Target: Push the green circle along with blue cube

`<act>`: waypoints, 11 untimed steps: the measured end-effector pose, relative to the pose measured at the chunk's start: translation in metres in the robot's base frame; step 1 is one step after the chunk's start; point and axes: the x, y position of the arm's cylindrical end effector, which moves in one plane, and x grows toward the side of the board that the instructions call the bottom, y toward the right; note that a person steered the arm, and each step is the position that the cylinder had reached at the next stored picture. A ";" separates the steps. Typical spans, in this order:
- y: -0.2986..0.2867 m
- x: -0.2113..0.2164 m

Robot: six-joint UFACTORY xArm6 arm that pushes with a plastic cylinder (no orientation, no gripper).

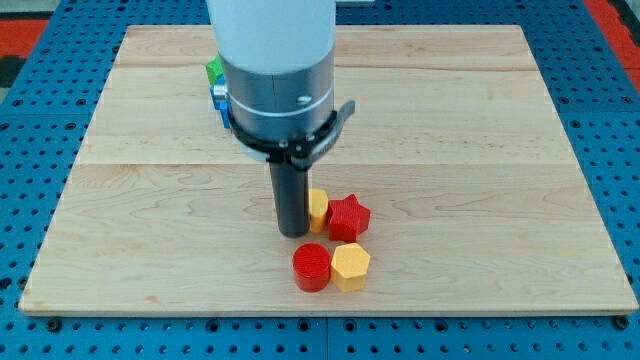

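Pale wooden board on a blue pegboard table. Two small slivers, one green block [214,69] and one blue block [217,95], peek out at about ten o'clock from my wide white arm housing, shapes hidden. My tip [293,233] has no jaws; it rests on the board, touching a yellow block [318,210] at its three o'clock. A red star [349,216], red cylinder [312,267] and yellow hexagon [351,266] crowd nearby; sweeping toward the targets blind risks dragging these along
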 end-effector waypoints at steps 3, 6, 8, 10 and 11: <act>0.019 -0.116; -0.035 -0.120; -0.057 -0.113; -0.095 -0.189; -0.105 -0.209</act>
